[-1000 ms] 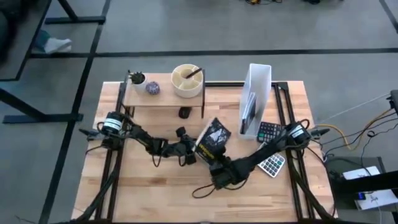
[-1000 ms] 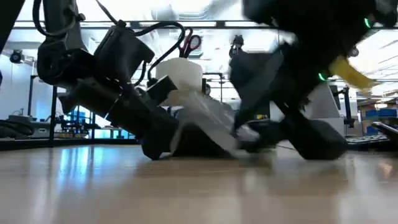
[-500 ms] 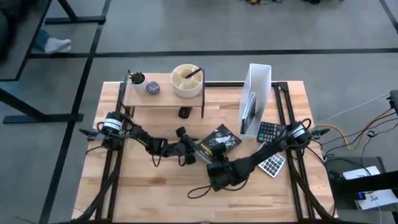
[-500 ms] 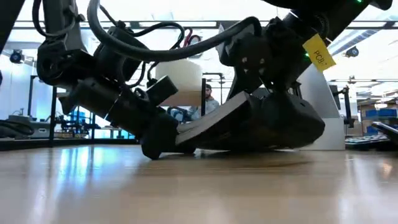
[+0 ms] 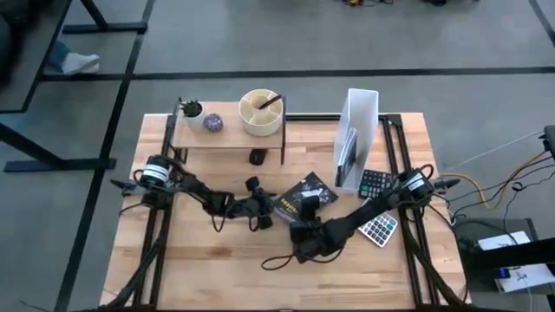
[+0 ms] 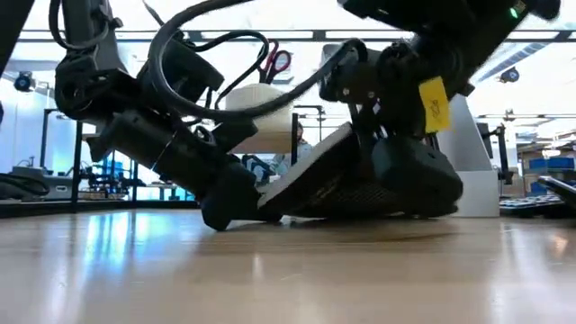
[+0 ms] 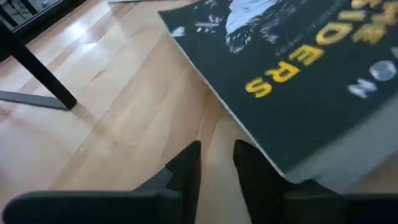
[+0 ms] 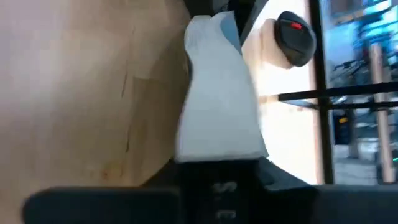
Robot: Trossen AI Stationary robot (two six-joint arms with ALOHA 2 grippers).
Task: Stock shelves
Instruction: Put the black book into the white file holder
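Note:
A dark book [image 5: 305, 196] with yellow lettering lies tilted in the middle of the table. My right gripper [image 5: 304, 218] is shut on its near end. My left gripper [image 5: 265, 213] lies low on the table at the book's left edge, its fingers [image 7: 186, 168] a narrow gap apart with nothing between them. At the far left stands the shelf [image 5: 227, 137] on its black legs. It carries a small pot, a purple ball and a white bowl [image 5: 260, 113], and a black mouse [image 5: 257, 157] lies under it. My left gripper touches the book's low left edge [image 6: 263, 203] with the outer side of one fingertip [image 7: 255, 168], lying level from the table's left. My right gripper pinches the book's near end between its two fingers, white page edges [image 8: 217, 118] showing between them. It comes from the near side and holds that end raised, so the book slants with its low left edge on the table.
A white file holder [image 5: 356, 139] with papers stands at the far right. A dark calculator [image 5: 375, 183] and a light one [image 5: 380, 228] lie near it. Bare wood lies along the near edge. A person shows far behind the table [image 6: 301, 142].
My right gripper has swung the book about. The book stood steeper a second ago, tipped down flatter with its cover facing up, and in the last half second its held end has risen again. The low left edge has stayed by my left gripper.

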